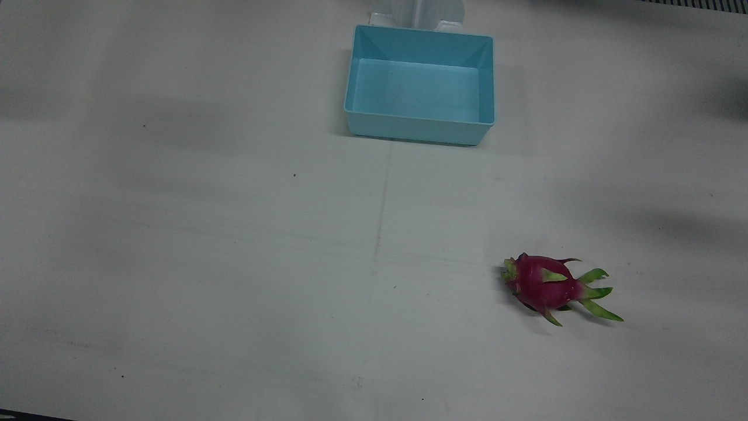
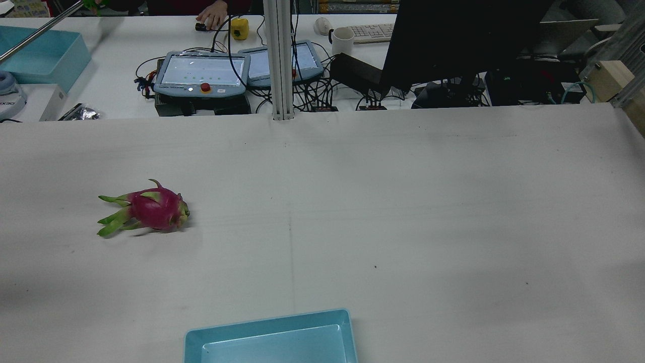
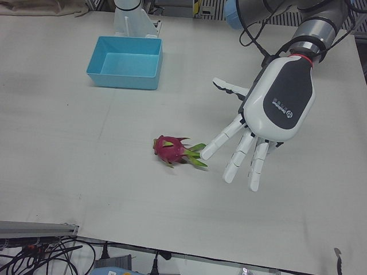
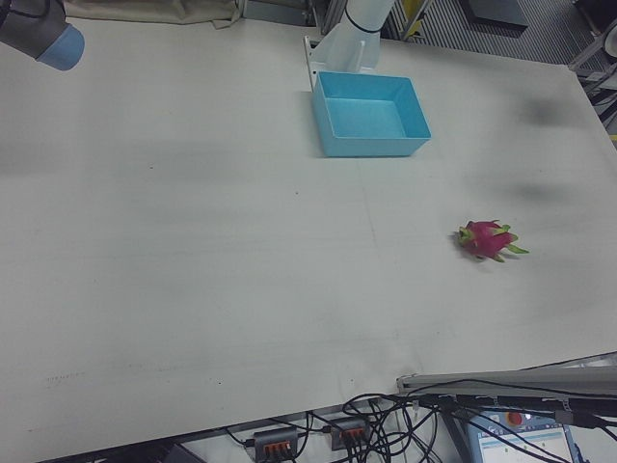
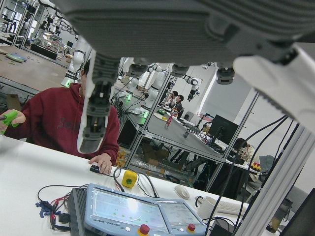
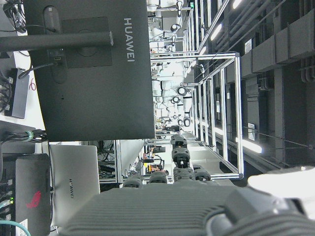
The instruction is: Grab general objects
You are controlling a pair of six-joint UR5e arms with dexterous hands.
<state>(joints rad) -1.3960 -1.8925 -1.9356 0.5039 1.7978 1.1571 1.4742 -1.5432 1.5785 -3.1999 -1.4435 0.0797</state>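
Left-front view: left hand (image 3: 265, 126) hovers beside the dragon fruit (image 3: 171, 149), fingers spread, holding nothing.

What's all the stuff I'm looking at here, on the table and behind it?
dragon fruit: one, pink with green leafy tips, lying on the table's left-arm half
bin: one, light blue, empty, near the robot's side, at the middle
table: one, white
control tablets: two, grey-framed, on the desk beyond the table
mug: one, white, same desk
keyboard: one, pale, beside the mug
monitor: one, black, seen from its back
person: one, dark red top, seated at the desk
left robot hand: one, white, open, fingers spread above the table beside the fruit
right robot hand: one, dark underside only; state unclear
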